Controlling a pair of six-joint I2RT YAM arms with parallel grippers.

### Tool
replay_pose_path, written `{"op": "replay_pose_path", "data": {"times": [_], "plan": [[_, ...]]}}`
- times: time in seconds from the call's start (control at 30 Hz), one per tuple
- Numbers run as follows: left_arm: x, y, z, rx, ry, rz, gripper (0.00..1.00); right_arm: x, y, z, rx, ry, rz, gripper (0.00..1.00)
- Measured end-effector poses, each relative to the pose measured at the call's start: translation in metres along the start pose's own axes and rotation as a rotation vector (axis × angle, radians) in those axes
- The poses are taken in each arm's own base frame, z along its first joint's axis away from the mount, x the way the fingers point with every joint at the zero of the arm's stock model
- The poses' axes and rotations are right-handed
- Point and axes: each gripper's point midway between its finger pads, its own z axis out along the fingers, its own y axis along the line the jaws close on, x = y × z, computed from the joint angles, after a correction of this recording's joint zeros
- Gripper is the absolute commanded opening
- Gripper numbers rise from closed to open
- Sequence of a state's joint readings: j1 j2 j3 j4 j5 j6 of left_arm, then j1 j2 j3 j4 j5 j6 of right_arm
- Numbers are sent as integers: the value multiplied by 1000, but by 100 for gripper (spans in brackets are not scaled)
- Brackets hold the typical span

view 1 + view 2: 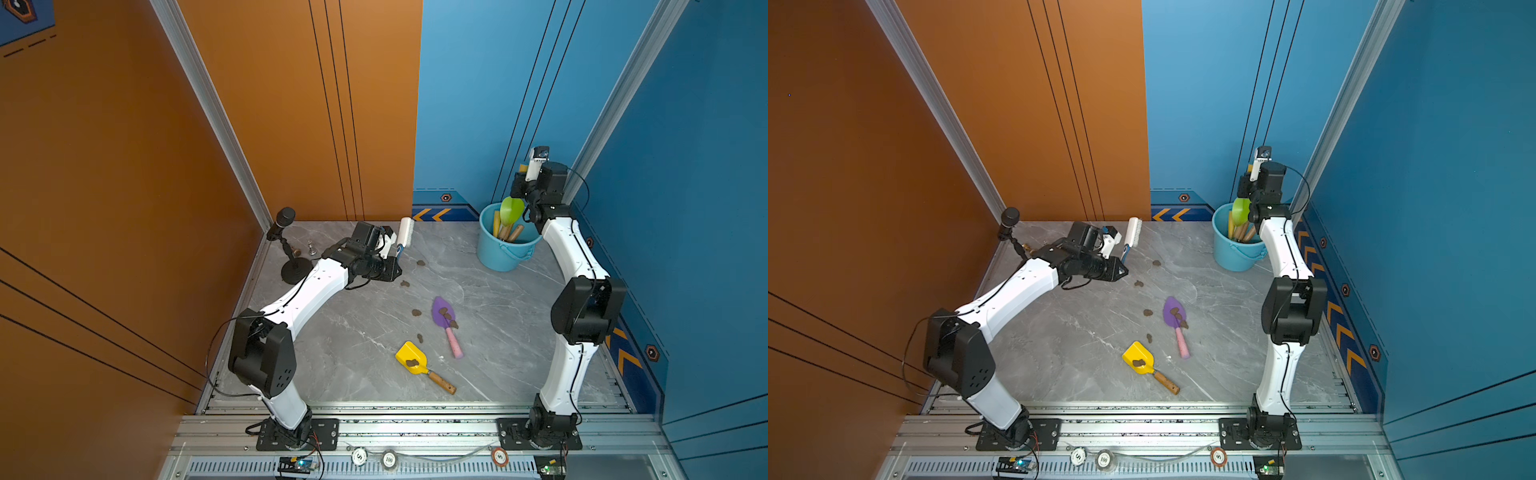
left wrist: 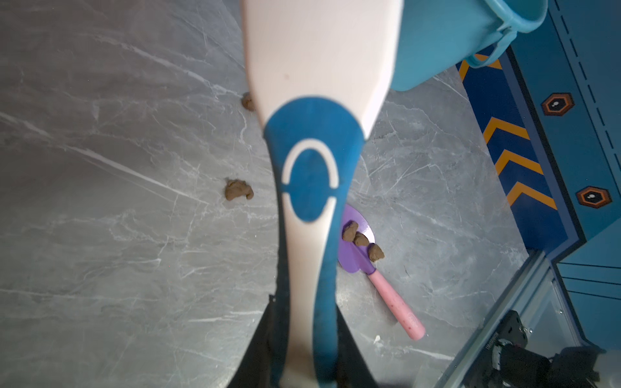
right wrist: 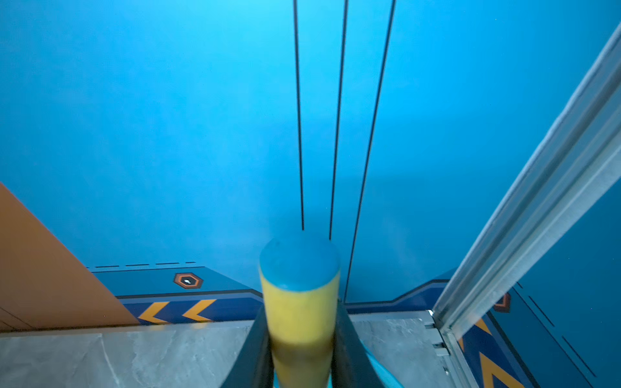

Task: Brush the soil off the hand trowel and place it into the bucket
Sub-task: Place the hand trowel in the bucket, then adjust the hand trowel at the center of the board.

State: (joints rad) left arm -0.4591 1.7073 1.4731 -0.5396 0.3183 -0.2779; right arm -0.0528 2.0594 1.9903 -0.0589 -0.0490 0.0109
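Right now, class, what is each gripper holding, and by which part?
The left gripper holds the brush by its handle; the right gripper holds the green trowel by its yellow handle.

The light-blue bucket (image 1: 498,253) stands upright at the far right of the surface (image 1: 353,345), a green trowel (image 1: 512,210) blade-down at its mouth, while the purple trowel (image 1: 437,316) and yellow trowel (image 1: 406,352) lie flat mid-surface carrying brown soil (image 1: 444,311), with more lumps scattered beside them.

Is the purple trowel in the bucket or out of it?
Out. The purple trowel lies on the table, soil on its blade, apart from the bucket.
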Motion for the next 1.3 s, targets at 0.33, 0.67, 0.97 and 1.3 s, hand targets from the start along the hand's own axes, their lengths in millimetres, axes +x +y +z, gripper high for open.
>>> {"op": "replay_pose_path", "data": {"times": [0.33,0.67,0.97,1.3], "plan": [[-18,4,21,-5,2,23,0,110,18,23,-77,223,31,31],[-12,4,8,-11,-1,29,0,108,29,20,-118,232,80,46],[5,-5,-45,-22,-69,66,0,52,118,-87,-256,214,46,56],[44,-3,-73,-22,-74,68,0,192,216,-252,-404,481,-9,60]]}}
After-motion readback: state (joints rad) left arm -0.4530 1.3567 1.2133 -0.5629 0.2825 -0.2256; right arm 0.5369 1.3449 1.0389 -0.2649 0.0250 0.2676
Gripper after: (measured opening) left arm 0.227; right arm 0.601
